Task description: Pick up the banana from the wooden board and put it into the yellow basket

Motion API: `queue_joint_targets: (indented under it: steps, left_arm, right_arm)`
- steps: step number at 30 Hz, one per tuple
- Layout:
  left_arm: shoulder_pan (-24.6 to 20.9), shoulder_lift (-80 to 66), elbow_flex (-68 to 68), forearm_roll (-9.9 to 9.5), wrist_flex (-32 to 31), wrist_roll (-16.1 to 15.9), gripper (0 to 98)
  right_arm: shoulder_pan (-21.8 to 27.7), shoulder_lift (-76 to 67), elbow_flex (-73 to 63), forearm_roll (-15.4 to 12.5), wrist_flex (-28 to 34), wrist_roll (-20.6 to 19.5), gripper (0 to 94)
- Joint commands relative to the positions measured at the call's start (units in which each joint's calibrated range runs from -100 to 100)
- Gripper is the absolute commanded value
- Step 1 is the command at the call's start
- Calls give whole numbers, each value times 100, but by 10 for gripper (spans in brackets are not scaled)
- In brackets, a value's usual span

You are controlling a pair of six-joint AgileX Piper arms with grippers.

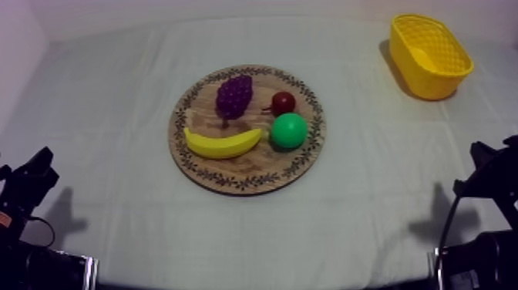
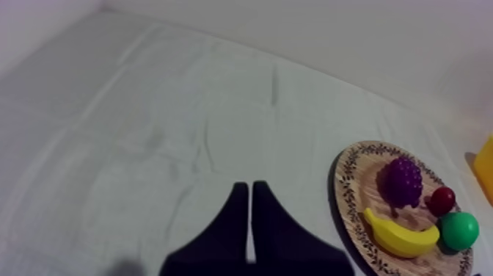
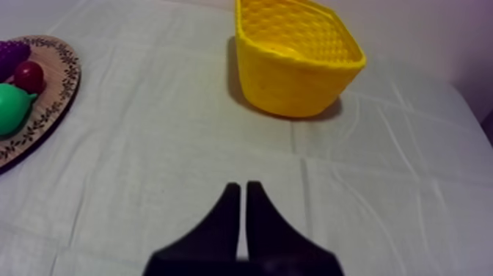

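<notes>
On the grey-white cloth (image 1: 108, 108) the banana (image 1: 222, 144) lies on the wooden board (image 1: 260, 167), the yellow basket (image 1: 433, 82) well apart. The left gripper (image 2: 250, 188) and the right gripper (image 3: 243, 188) have fingers together, empty.

No writing, number, brand or sign can be read anywhere. The board (image 1: 231, 182) has only a dark leafy pattern round its rim, with no letters in it. The basket (image 1: 420, 77) has a plain woven lattice wall with no label. The cloth (image 1: 370, 200) is unmarked, and the fruit on the board carry no stickers or print.
</notes>
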Motion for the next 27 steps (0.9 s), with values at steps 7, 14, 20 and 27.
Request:
queue_joint_targets:
  steps: [7,14,20,27]
  left_arm:
    - [0,-3,3,-1,1,-1,1]
    - [0,-3,3,-1,1,-1,1]
    - [0,-3,3,-1,1,-1,1]
    - [0,-3,3,-1,1,-1,1]
  right_arm:
    - [-107,261,-318,-69,94,343,10]
    - [-385,1405,-1419,-273,-272,820,8]
    - [-744,2694,-2643,-589,-684,1214,20]
    - [-1176,4099,-4005,-1031,-646,1755,30]
